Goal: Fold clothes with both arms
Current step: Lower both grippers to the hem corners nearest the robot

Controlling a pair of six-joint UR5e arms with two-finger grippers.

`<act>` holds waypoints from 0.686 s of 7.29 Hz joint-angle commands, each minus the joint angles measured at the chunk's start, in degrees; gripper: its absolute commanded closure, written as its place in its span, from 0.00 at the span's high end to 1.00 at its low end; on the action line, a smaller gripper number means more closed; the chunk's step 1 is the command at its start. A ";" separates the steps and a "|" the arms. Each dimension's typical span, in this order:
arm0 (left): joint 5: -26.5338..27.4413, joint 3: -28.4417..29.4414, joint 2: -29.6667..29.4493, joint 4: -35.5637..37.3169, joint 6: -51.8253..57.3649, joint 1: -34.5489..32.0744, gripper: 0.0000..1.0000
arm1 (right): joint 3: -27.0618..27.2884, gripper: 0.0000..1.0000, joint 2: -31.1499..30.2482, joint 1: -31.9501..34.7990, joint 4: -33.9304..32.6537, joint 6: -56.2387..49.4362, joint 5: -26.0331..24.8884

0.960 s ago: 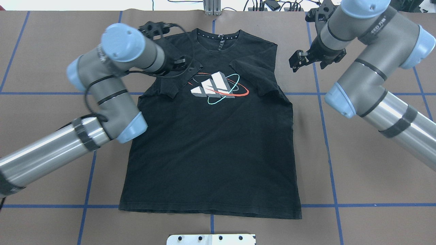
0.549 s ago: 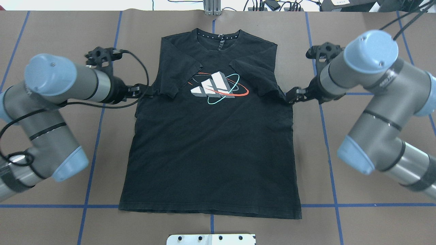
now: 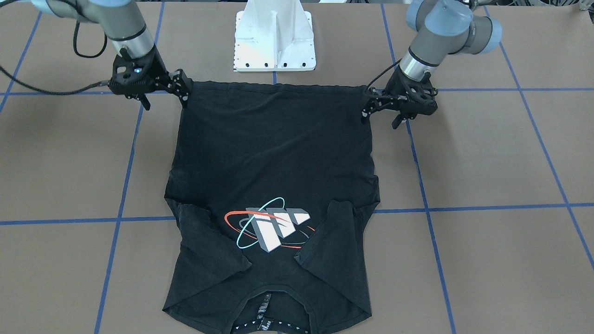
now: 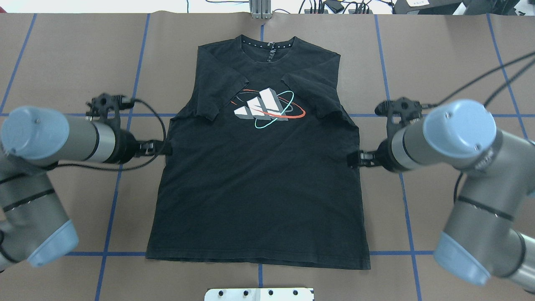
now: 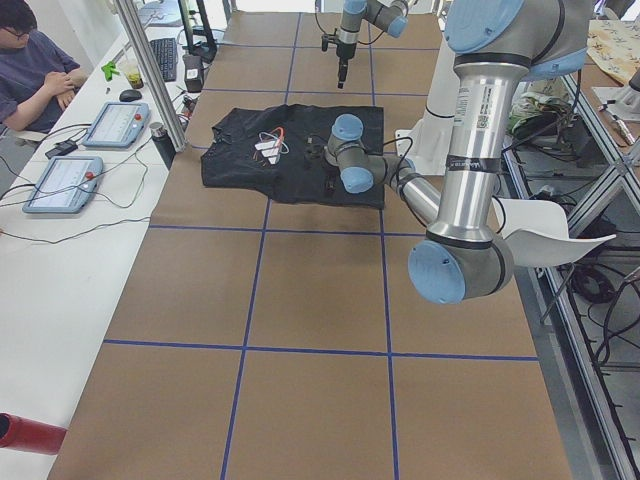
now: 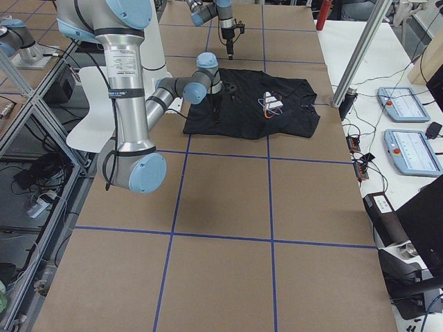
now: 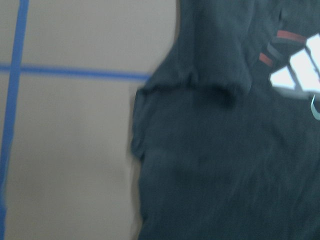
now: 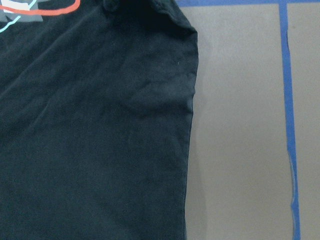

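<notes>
T-shirt [image 4: 259, 188] lies flat, face up, mid-table [image 4: 439, 62] on the brown cover. Its collar [image 4: 267, 44] is at the far side. The hem [image 4: 259, 261] is near, just ahead of the white pedestal base [image 3: 274, 41]. Both short sleeves are folded in over the chest. The left sleeve [image 4: 211, 98] and right sleeve [image 4: 319, 94] flank the logo [image 4: 265, 106], cuffs just beside the rings, logo uncovered. Body is smooth, with minor wrinkles at the armpits.

From the left comes the left arm [image 4: 75, 140], wrist pointing down, with the left gripper [image 4: 163, 148] at the shirt's left side edge. Mirrored on the other side is the right arm [image 4: 443, 140], with the right gripper [image 4: 354, 159] at the right side edge. Overhead puts both tips about halfway along the side edges; the front view puts them by the hem corners. The views disagree, so the tips look raised off the table. Exact spot along the edge: cannot tell.

Fingers: the front view shows two prongs spread apart on each gripper, nothing between them. Neither wrist view shows fingers, only a flat side edge from above. The left wrist view is blurred, with armpit and folded cuff in frame. The right wrist view is sharp, showing the side edge and a bit of red ring.

Table is gridded with blue tape lines [image 4: 113, 200]. In the left-side view an operator [image 5: 30, 75] sits at a white bench beyond the far edge, with two pendants [image 5: 112, 122] on it.
</notes>
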 commanded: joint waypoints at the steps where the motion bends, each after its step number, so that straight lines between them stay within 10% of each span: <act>1: 1.99 -4.08 3.31 -0.49 -6.94 7.82 1.00 | 3.96 1.00 -4.13 -9.24 0.09 6.84 -7.01; 5: 8.83 -3.58 16.15 -16.20 -11.19 16.80 1.00 | 3.79 1.00 -5.45 -15.87 2.61 10.30 -13.37</act>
